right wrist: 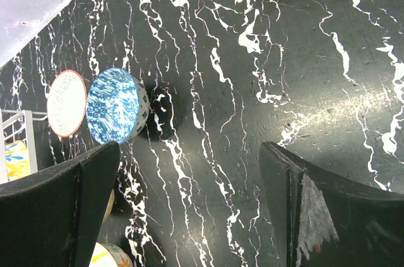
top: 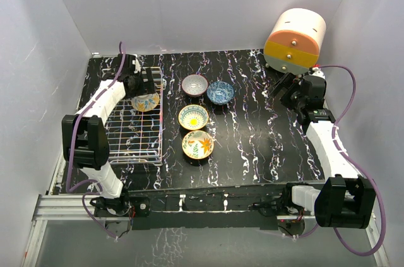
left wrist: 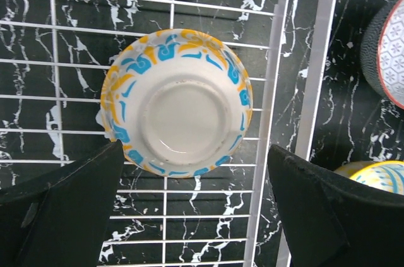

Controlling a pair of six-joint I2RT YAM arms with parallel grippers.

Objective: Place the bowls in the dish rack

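The dish rack (top: 140, 134) is lying on the left side of the black marbled table (top: 252, 128), running from near to far. One bowl, the yellow-and-blue bowl (left wrist: 180, 100), is sitting in the rack's far end, and in the left wrist view it seems to be lying bottom up on the wires. The left gripper (top: 147, 81) is hanging right above that bowl with its jaws spread wide to either side of it. It is touching nothing and holding nothing. The rack's right rail is running between this bowl and the bowls outside.

Four bowls are waiting on the table just right of the rack. The grey bowl (top: 194, 84) and the blue bowl (top: 220, 92) are standing side by side at the far end, almost touching. The yellow-rimmed bowl (top: 193, 116) is sitting nearer, and the orange floral bowl (top: 197, 144) is sitting nearest, close in front of it. All four are standing upright.

The right gripper (top: 282, 84) is hovering over bare table at the far right, well apart from the bowls. Its jaws are also standing wide apart with nothing between them. Just beyond it, the big cream, orange and yellow drum (top: 295, 40) is filling the far right corner. Nothing is lying between the right gripper and the blue bowl.
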